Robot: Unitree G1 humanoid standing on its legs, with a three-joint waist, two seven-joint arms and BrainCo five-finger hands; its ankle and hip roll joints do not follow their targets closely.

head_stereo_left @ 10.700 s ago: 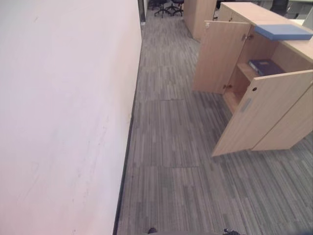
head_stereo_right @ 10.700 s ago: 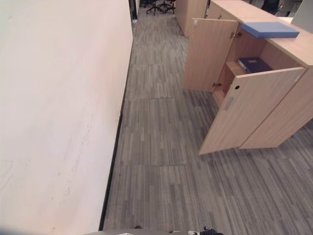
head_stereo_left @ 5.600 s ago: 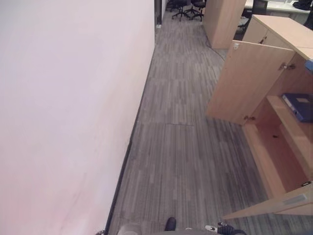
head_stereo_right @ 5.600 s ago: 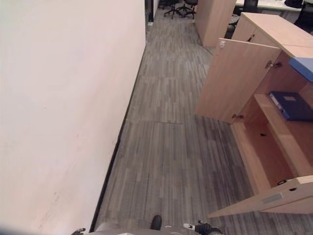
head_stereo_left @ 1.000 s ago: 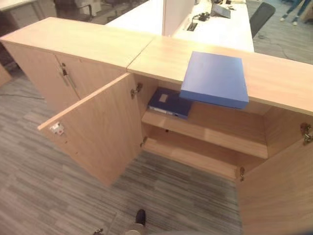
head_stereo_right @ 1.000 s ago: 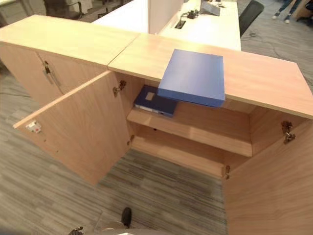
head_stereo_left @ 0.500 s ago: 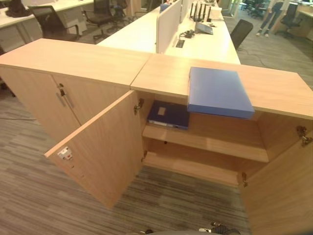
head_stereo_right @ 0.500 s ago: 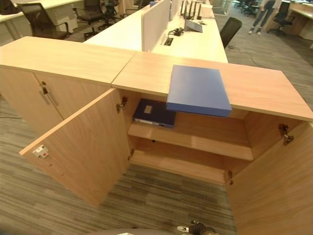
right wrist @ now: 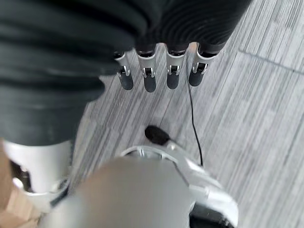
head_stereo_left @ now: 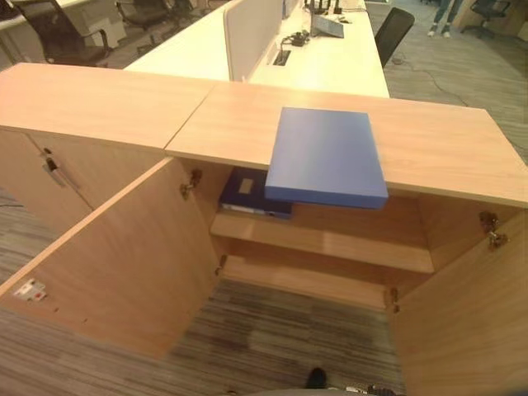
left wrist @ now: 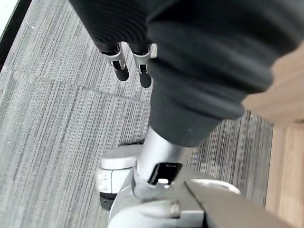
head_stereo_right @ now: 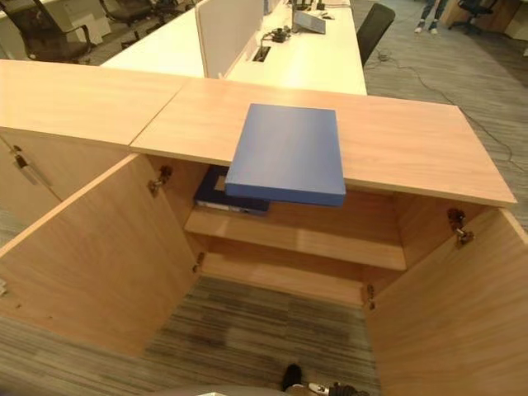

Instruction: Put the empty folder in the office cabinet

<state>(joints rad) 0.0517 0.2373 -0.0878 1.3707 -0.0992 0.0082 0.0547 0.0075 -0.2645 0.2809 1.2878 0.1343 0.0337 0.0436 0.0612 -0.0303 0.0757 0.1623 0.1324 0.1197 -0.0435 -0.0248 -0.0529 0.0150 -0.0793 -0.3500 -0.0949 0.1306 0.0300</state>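
A light blue folder lies flat on top of the wooden office cabinet, its near edge jutting over the open front. Both cabinet doors stand open: the left door and the right door. Inside, a dark blue folder lies at the left end of the upper shelf; the lower shelf is bare. My left hand and right hand hang over the grey carpet, fingers straight and holding nothing, far from the folder.
A shut cabinet of the same wood adjoins on the left. Behind both runs a long white desk with a divider panel and a dark chair. Grey striped carpet lies before the cabinet.
The camera has swung from a corridor wall to face the cabinet and has drawn closer, so the cabinet sits larger and more centred. The folders have not moved.
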